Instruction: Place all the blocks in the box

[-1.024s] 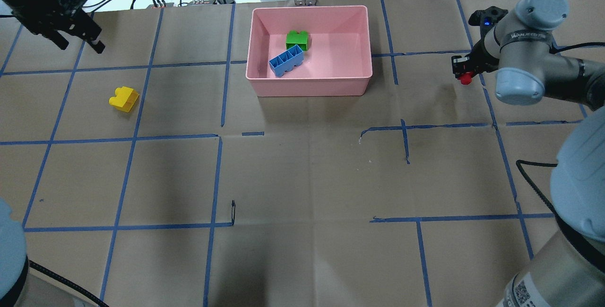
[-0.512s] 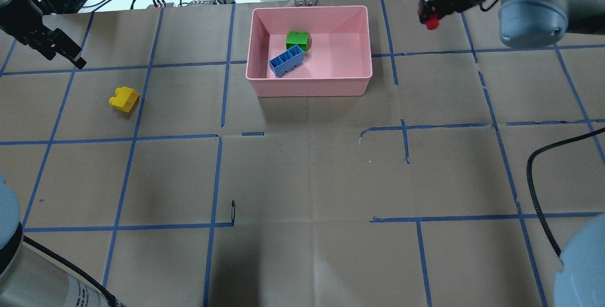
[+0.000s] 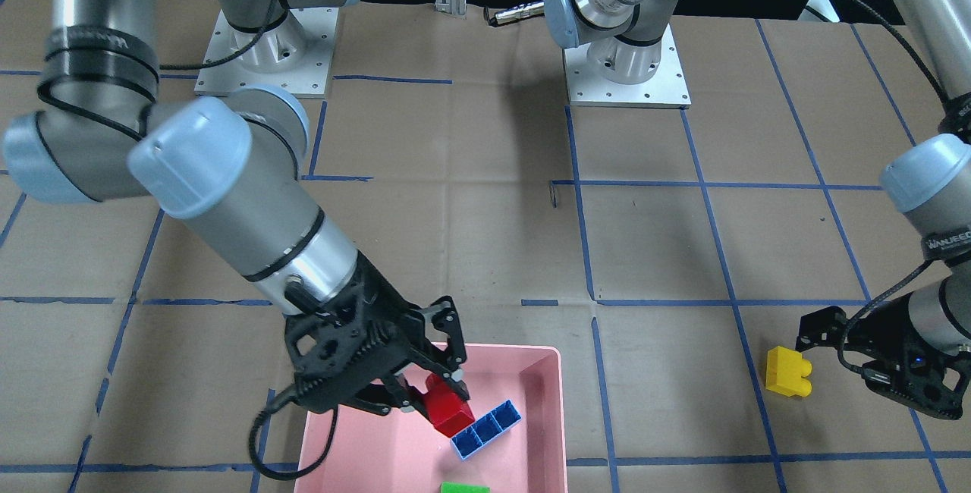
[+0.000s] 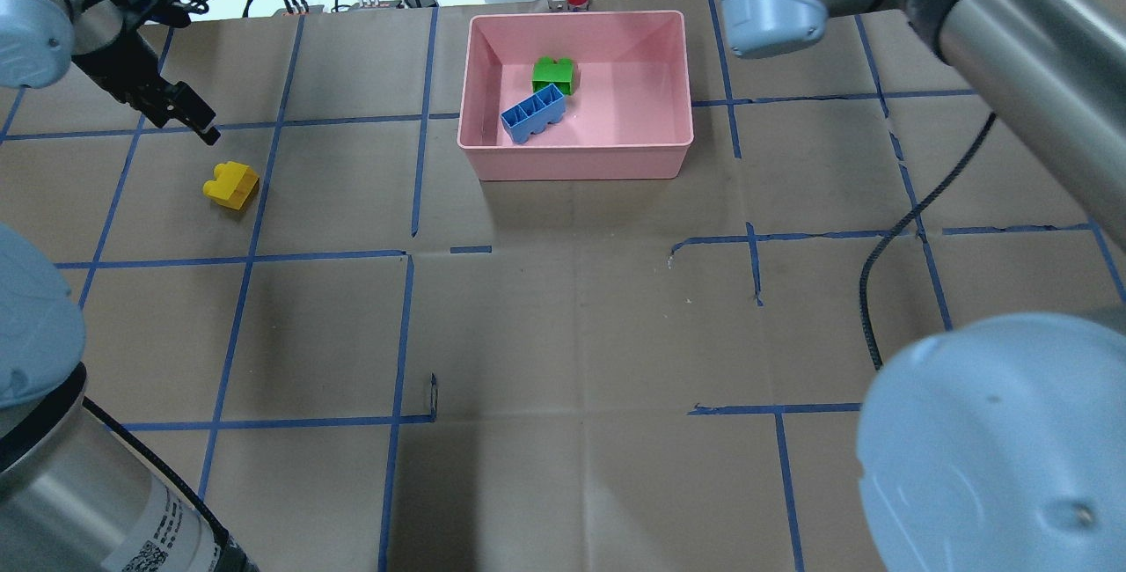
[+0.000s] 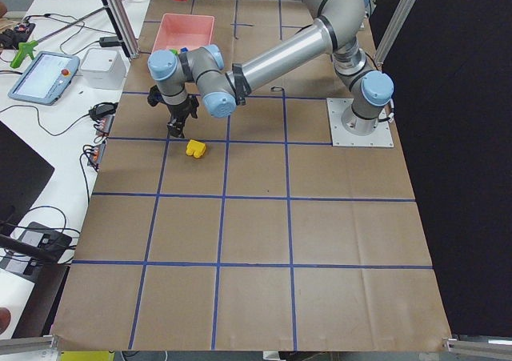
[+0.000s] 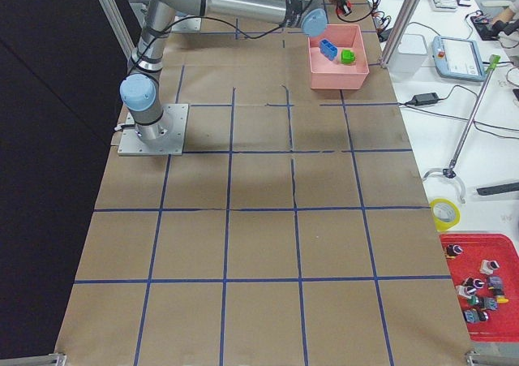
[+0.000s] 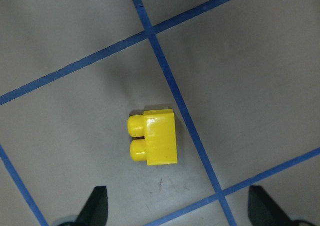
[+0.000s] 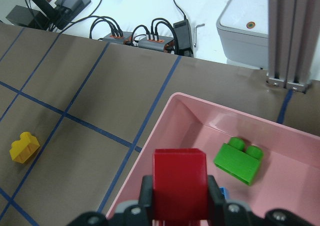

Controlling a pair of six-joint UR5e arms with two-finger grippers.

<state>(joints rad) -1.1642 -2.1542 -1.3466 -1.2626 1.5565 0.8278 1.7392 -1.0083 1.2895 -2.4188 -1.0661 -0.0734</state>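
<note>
1. R gripper (image 3: 434,393): both fingers pinching red block (image 3: 451,413). Block is held in the air over the box, above one end of blue block, resting on nothing.
2. Box (image 4: 572,163): pink tray on table, far-centre in overhead view. Holds 2 pcs, both in the half nearer the L arm.
   - Green block (image 4: 554,75).
   - Blue block (image 4: 532,113), hollow side up, lying diagonal, just beside the green one.
3. L gripper (image 7: 180,202): fingers spread wide, holding nothing. Hovers above yellow block, no contact.
4. Yellow block (image 7: 155,137): on table, outside box and well apart from it, on L arm's side. Lies on its side w/ two studs pointing sideways, one edge just beside blue tape (image 7: 170,80).
5. Table (image 4: 572,334): brown paper cover, taped into a grid.
</note>
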